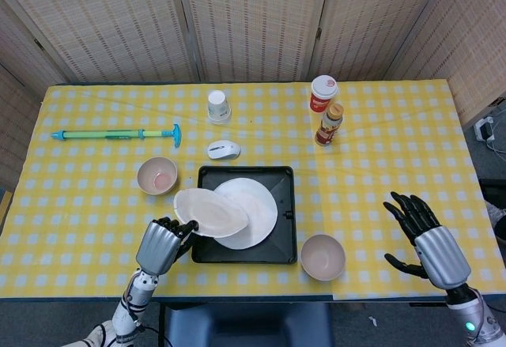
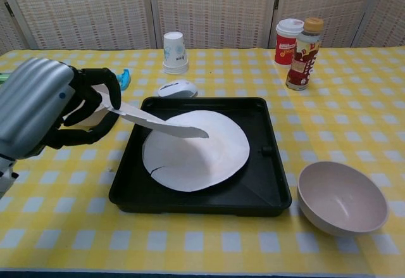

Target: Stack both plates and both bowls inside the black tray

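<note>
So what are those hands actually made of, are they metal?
They look it, though the material can't be confirmed. Each hand, left and right, has a ribbed silver shell across its back and glossy black jointed fingers. A small blue dot marks the left shell; a green light glows at the right wrist. The forearms are pale grey-white.

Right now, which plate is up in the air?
The plate gripped by the left hand, tilted over the black tray. The other plate lies flat inside it.
</note>
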`<state>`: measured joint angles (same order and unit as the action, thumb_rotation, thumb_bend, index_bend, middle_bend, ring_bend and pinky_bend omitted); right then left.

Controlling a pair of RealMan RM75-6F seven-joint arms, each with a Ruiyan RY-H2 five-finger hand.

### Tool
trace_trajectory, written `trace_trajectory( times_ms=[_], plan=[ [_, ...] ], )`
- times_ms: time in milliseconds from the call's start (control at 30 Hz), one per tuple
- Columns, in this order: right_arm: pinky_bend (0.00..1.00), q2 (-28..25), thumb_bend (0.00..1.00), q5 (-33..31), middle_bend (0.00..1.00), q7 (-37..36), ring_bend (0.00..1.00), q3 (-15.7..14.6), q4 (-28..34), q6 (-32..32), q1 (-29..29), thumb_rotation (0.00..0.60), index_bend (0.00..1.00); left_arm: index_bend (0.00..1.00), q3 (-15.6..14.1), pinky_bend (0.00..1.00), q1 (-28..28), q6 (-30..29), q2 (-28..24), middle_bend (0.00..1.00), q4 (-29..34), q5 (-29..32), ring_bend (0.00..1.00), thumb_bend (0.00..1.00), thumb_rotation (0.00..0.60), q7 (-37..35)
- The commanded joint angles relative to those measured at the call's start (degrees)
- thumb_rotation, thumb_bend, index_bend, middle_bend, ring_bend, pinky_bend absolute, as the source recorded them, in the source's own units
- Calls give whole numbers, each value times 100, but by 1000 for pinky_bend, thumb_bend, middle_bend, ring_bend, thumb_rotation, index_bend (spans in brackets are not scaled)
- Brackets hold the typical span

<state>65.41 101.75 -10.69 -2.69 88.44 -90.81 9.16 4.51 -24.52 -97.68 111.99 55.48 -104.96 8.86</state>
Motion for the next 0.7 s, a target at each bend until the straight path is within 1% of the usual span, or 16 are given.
trace_trajectory(
  times_ms=[33, 167, 367, 567, 700],
  plan=[
    [46, -105, 217, 26, 0, -236, 0, -5, 54, -88, -21, 600, 0, 640, 107, 1000, -147, 99, 169, 1000, -166, 94, 966, 597, 600, -113],
    [46, -287, 217, 33, 0, -615, 0, 9, 91, -270, -70, 600, 0, 640, 239, 1000, -372, 197, 365, 1000, -419, 169, 966, 598, 600, -286],
    [46, -431, 217, -10, 0, -964, 0, 60, 87, -453, -138, 600, 0, 641, 282, 1000, -601, 331, 653, 1000, -807, 263, 967, 598, 600, -436],
    [46, -491, 217, -27, 0, -1052, 0, 100, 68, -554, -192, 600, 0, 641, 381, 1000, -880, 460, 942, 1000, -1303, 375, 969, 600, 600, -514],
    [46, -516, 217, -72, 0, -1111, 0, 132, 56, -577, -214, 600, 0, 641, 397, 1000, -980, 508, 1115, 1000, -1577, 469, 970, 601, 600, -607]
  ],
)
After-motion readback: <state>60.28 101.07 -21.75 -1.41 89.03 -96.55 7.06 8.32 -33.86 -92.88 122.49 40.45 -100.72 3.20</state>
